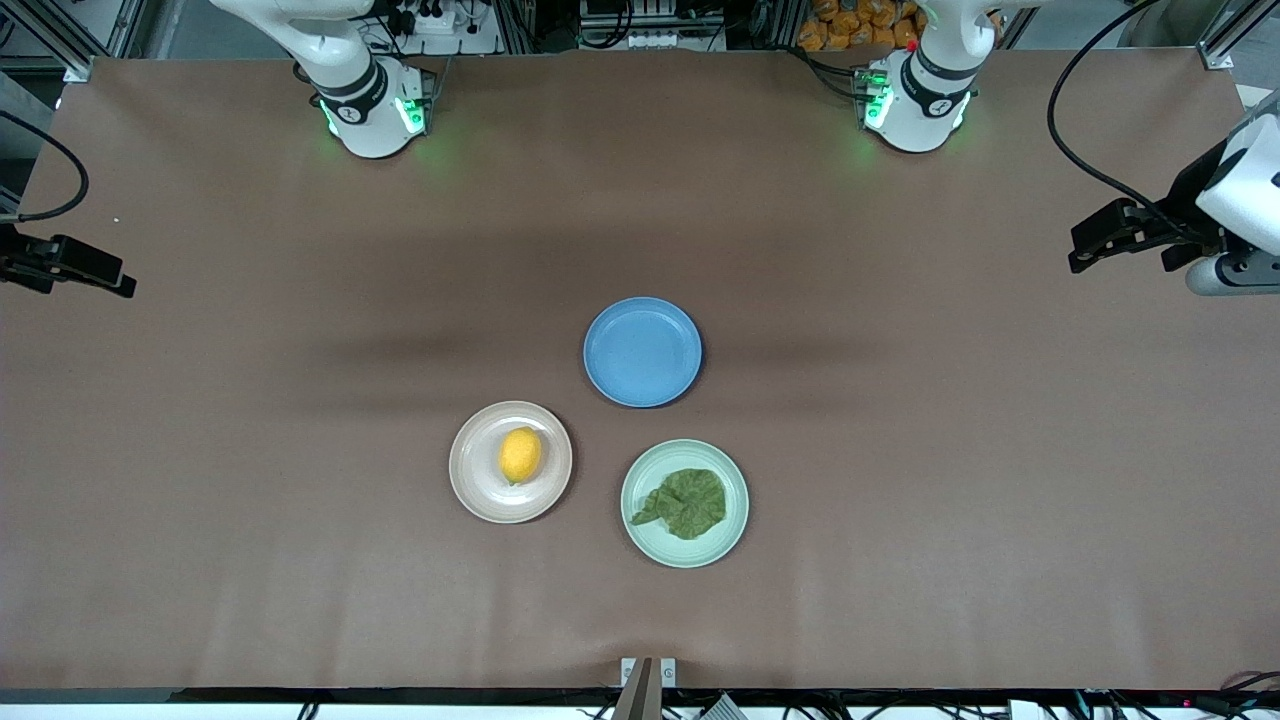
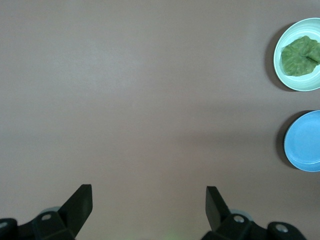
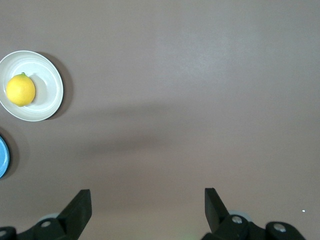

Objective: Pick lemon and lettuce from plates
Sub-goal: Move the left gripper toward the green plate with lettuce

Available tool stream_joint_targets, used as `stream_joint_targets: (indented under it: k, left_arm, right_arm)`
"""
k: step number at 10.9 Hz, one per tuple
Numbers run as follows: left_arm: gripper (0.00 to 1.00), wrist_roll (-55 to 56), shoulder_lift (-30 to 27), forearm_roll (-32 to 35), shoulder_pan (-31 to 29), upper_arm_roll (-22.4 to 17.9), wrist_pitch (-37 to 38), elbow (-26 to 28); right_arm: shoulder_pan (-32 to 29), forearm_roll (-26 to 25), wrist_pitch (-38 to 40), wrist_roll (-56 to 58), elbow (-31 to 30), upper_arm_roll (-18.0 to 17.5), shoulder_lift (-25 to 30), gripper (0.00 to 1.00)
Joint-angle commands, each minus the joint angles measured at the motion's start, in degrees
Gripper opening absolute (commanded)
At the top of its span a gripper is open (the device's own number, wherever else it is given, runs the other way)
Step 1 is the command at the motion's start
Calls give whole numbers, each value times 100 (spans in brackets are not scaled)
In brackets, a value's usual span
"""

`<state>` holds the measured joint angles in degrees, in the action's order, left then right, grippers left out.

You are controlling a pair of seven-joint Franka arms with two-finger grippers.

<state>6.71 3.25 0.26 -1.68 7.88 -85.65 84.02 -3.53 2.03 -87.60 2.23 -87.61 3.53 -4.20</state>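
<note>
Between my left gripper's fingers I see only bare table; the jaws stand spread wide and hold nothing, hanging over the left arm's end of the table. My right gripper is the same, jaws fully apart and empty, over the right arm's end, well away from the plates. Moving outward, I find the lemon lying on the beige-pink plate, which sits toward the right arm's side of the middle. Just beside it, a little nearer the front camera, I see the pale mint plate with the lettuce resting on it, wrinkled and dark green. Farther from the camera than both, near them, the blue plate carries nothing.
</note>
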Motion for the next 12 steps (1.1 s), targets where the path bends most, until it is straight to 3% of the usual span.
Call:
stream_joint_targets:
  k: [1,8,12]
  left_arm:
    - [100,-108,9,105,-16,3,57,-17]
    - [100,-126,368,62,-78,47,-21,-26]
    - [100,-135,895,26,378,153,-1109,-17]
  right_arm:
    - [19,-80,50,50,-36,-2,86,100]
    - [28,-80,59,50,-45,-2,86,100]
    - [158,-71,137,-38,-63,-10,77,100]
